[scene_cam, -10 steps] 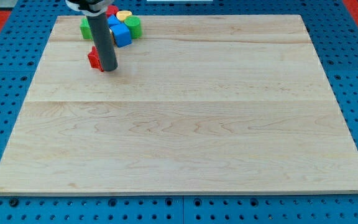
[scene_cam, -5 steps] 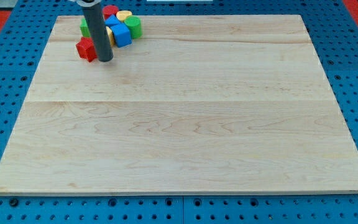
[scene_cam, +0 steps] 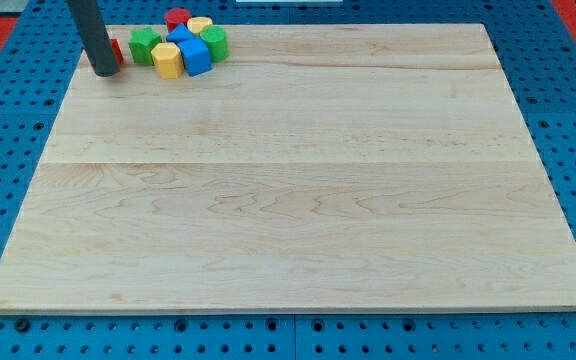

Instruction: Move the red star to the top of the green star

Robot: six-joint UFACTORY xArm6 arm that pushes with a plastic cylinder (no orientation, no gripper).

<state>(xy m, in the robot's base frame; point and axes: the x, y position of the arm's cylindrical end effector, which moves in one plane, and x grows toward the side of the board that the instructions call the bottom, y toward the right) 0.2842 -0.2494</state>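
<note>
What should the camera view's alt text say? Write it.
My tip rests at the wooden board's top-left corner, mostly hiding the red star just to its right. Beside that sit the green star and a tight cluster of yellow, blue, green and red blocks.

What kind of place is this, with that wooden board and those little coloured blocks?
Probably a robotics lab test bench. A pale wooden board lies on a blue perforated mounting plate, and my tip stands beside small toy-like blocks, such as the green star, clustered at the view's top left.
</note>
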